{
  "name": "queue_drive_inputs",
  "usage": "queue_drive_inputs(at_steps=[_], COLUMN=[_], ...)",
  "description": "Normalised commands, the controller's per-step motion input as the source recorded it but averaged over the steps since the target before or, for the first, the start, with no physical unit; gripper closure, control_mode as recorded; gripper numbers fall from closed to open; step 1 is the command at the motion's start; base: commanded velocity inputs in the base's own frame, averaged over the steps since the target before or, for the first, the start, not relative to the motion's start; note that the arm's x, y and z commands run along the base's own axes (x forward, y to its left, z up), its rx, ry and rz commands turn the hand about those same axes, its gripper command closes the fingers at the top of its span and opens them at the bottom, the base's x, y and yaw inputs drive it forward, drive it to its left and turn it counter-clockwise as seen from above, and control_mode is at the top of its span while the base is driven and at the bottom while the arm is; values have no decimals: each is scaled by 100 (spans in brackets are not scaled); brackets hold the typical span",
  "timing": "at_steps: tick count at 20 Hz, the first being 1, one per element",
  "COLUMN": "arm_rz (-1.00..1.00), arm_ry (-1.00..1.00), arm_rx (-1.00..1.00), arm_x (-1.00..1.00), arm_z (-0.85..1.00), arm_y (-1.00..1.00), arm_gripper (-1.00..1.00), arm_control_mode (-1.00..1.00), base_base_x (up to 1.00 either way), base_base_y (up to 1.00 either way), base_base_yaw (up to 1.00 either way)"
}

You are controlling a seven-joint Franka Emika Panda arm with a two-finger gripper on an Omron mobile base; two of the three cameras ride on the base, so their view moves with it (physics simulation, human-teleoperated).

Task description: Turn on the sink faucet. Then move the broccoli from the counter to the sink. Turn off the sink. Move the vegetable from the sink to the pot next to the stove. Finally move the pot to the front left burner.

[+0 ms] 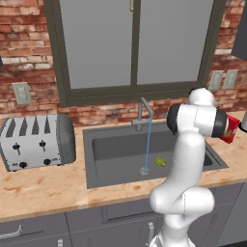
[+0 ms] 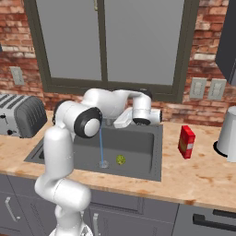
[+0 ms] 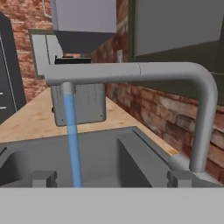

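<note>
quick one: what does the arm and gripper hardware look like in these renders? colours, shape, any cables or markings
The arm is glossy white, built of rounded tubular links with dark grey to black bands and caps at the joints. No cables or markings are visible. The gripper shows two small, blocky grey finger tips in the hand view.

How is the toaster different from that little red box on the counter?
The toaster is silver-grey with dark slots on top; the red box is bright red. The toaster is wide and rounded, much bigger; the red box is small, slim and stands upright. The toaster is left of the sink, the red box right of it. Both sit on the counter.
</note>
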Motion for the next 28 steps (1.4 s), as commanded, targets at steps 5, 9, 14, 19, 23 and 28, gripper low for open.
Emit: queue_drive_inputs(at_steps=[5, 9, 14, 19, 23, 28], arm_rz=[0, 0, 0, 0, 0, 0], arm_ry=[0, 0, 0, 0, 0, 0], arm_rx=[0, 0, 0, 0, 0, 0], arm_x=[9, 12, 11, 12, 11, 11], arm_z=[-7, -2, -1, -1, -3, -5], arm_y=[-1, -5, -7, -7, -5, -4], arm_gripper=[-100, -100, -100, -100, -100, -100], arm_control_mode=[-100, -100, -100, -100, -100, -100], base_base_x=[0, 0, 0, 0, 0, 0], base_base_y=[0, 0, 0, 0, 0, 0], base_base_yaw=[0, 0, 0, 0, 0, 0])
